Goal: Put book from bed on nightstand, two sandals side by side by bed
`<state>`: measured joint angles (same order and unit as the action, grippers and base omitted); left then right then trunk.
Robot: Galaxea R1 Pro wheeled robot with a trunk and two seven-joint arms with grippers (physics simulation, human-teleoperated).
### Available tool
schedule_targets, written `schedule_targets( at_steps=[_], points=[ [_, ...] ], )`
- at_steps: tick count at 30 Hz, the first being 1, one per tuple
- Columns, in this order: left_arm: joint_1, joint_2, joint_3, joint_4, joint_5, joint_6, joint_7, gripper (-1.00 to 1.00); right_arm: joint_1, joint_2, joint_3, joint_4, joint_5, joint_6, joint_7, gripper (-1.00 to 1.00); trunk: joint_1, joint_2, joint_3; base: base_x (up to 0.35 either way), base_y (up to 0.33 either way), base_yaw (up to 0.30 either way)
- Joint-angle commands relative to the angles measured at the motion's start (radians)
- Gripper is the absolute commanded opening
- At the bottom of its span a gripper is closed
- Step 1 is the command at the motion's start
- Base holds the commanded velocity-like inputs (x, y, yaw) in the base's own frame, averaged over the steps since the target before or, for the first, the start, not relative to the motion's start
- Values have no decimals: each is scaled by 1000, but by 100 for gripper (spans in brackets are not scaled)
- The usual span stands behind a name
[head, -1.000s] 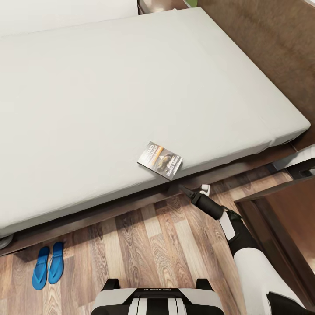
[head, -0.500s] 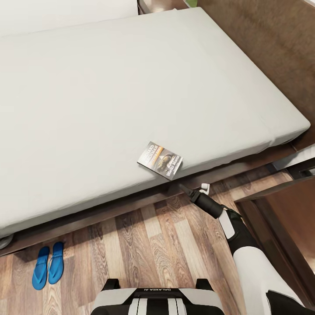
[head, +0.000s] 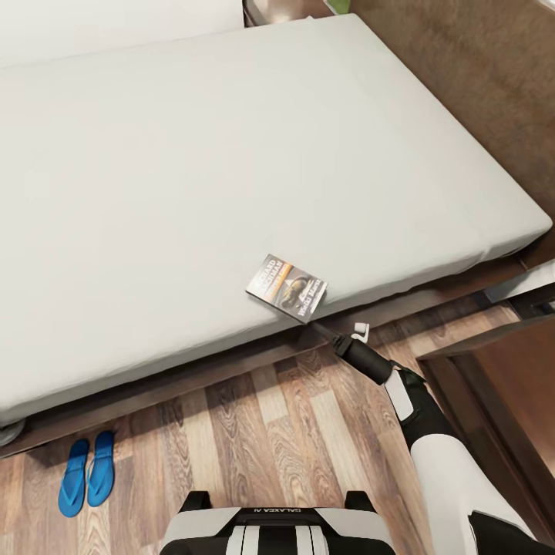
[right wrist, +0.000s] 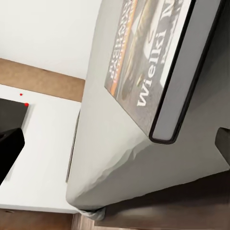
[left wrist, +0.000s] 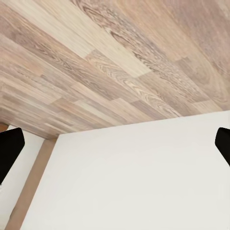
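The right gripper [head: 337, 337] has crept closer to the book [head: 287, 287] — its tips now just short of the near corner. The book lies flat at the bed's [head: 193, 154] near edge, slightly overhanging in the right wrist view. Jaws stand wide, one fingertip [right wrist: 9, 146] at each side of that view. A low approach could push the book inward rather than straddle it. The right arm reaches forward and low, angled toward the mattress edge. The sandals [head: 86, 475] sit paired on the floor [head: 270, 432].

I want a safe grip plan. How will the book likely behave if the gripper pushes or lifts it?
The book looks thin and flat, so probably light and unlikely to roll. It lies at the mattress edge; a push may slide it.
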<state>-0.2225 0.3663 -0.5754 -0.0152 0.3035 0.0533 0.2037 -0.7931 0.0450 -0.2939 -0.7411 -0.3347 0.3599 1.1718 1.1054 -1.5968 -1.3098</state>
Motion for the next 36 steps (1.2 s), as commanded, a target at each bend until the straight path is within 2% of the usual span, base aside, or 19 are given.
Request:
schedule_targets(
  at_steps=[1,36],
  points=[
    [0,0,-9,-2,8,5,3,100,-1,1,-4,0,-1,10,3,100,0,0,0,31,27,0],
    [1,-1,-11,-2,7,5,10,100,-14,1,-4,0,0,10,2,100,0,0,0,6,3,0]
  ],
)
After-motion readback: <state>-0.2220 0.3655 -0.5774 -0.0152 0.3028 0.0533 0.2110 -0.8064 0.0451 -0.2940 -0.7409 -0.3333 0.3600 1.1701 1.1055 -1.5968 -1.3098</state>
